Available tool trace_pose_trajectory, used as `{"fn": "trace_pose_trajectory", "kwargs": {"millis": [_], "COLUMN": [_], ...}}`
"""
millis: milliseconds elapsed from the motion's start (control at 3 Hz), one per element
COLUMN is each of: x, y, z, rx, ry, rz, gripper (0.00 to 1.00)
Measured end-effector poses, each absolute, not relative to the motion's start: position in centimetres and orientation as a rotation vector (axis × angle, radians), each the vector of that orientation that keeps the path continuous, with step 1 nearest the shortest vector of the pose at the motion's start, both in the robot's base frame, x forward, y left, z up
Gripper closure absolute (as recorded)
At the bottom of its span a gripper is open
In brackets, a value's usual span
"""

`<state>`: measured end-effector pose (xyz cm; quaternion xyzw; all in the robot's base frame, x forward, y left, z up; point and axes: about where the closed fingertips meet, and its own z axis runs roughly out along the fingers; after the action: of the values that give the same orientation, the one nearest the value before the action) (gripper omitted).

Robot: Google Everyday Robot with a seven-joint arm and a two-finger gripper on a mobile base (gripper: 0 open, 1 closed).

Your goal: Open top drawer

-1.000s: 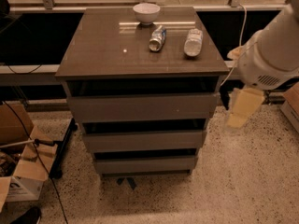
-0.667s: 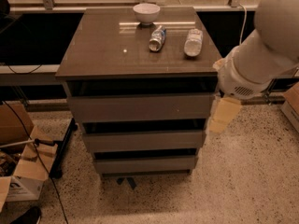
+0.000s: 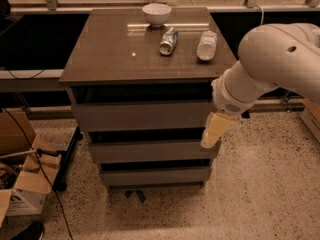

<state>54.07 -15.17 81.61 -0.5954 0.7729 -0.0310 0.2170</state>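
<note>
The top drawer (image 3: 142, 115) is the uppermost of three grey flat fronts in a low cabinet; it sits flush with a dark gap above it. My gripper (image 3: 214, 132) hangs from the white arm (image 3: 270, 64) at the cabinet's right front corner, its cream-coloured fingers (image 3: 216, 129) pointing down in front of the right end of the top drawer and the gap below it.
On the brown cabinet top (image 3: 110, 49) stand a white bowl (image 3: 156, 13), a lying can (image 3: 168, 40) and a lying clear bottle (image 3: 206, 44). The middle drawer (image 3: 150, 151) and lowest drawer (image 3: 152, 175) sit below. Cardboard boxes (image 3: 22, 184) lie on the floor at the left.
My arm has swung left from beside the cabinet to its right front corner, bringing the gripper in front of the drawer fronts. The drawers have not moved.
</note>
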Motion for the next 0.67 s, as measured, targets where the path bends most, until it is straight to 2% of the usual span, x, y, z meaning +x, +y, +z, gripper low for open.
{"fn": "trace_pose_trajectory", "kwargs": {"millis": [667], "x": [59.7], "y": [-15.2], "z": [75.1], "rx": [-1.616], "ry": [2.144], "rz": [0.012], "gripper": [0.00]}}
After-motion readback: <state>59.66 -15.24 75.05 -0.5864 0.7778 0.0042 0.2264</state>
